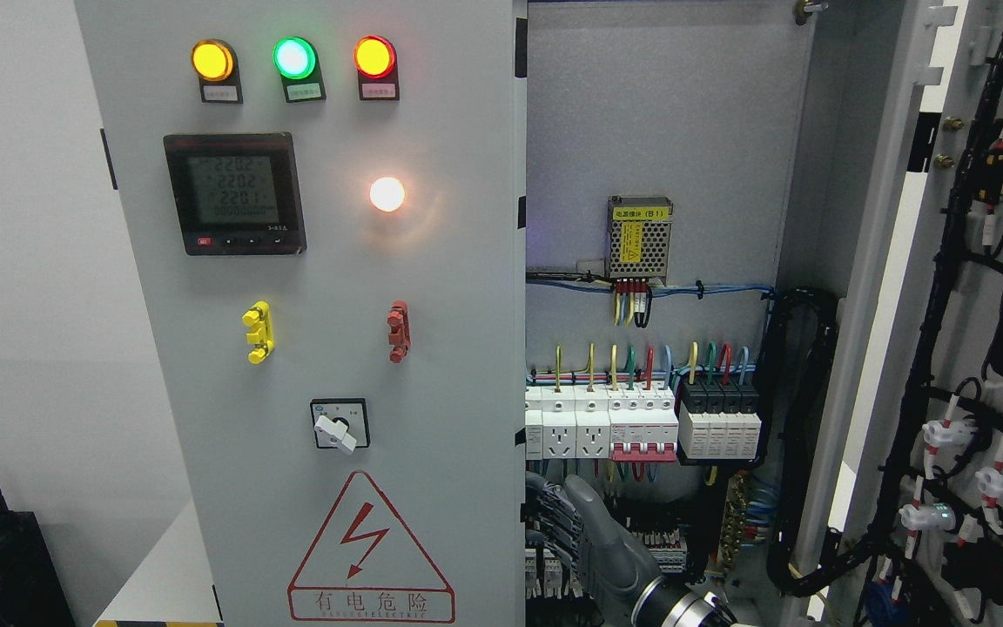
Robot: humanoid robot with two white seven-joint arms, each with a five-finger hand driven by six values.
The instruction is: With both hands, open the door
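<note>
The left cabinet door (327,348) is closed and fills the middle of the view, while the right door (980,348) is swung wide open at the right edge, its inner face strung with wiring. On the closed door a red-bordered warning triangle (369,549) reads 有电危险, and the digital meter (234,193) shows 2202, 2202, 2201. Above it glow amber, green and red indicator lamps (293,57); their small labels are too small to read. Inside the open bay, a power supply (638,239) carries a yellow tag marked (B1). One grey robot hand (593,544) rises from the bottom edge, fingers hooked around the closed door's edge; which arm it belongs to I cannot tell.
</note>
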